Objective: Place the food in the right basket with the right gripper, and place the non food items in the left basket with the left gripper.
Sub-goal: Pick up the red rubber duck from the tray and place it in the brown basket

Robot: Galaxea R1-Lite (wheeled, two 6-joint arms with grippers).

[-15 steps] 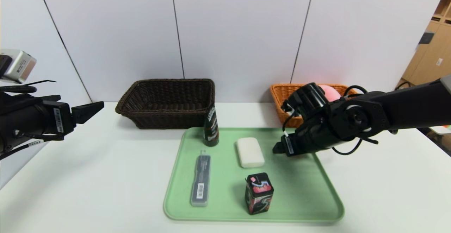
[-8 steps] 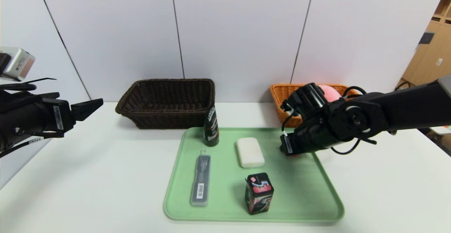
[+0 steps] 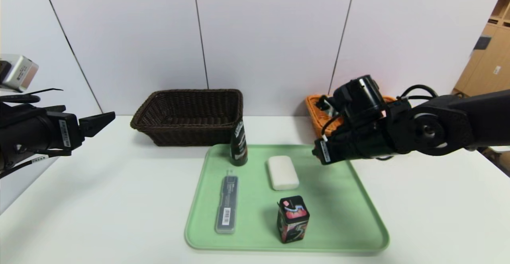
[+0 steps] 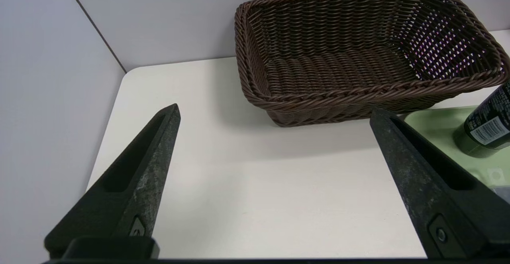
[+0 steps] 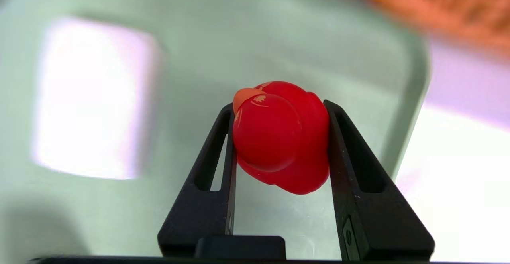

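While the left gripper (image 4: 275,184) is being kept wide open, a red rubber duck (image 5: 281,136) is being clamped in the right gripper (image 5: 279,144) jaws above the green tray (image 3: 358,216); a steady carry to the orange basket (image 3: 314,108) is being called for.

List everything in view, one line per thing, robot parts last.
table: 1, white, under everything
tray: 1, green, centre of table
brown basket: 1, dark brown, behind tray on the left
orange basket: 1, orange, behind tray on the right, mostly hidden by the right arm
bottle: 1, dark, upright at tray's far left corner
soap bar: 1, white, mid tray
slim case: 1, black, flat on tray's left side
box: 1, black and red, upright, tray's near edge
red rubber duck: 1, red, held above the tray
left hand: 1, black, open, left of the table
right hand: 1, black, shut on the red rubber duck
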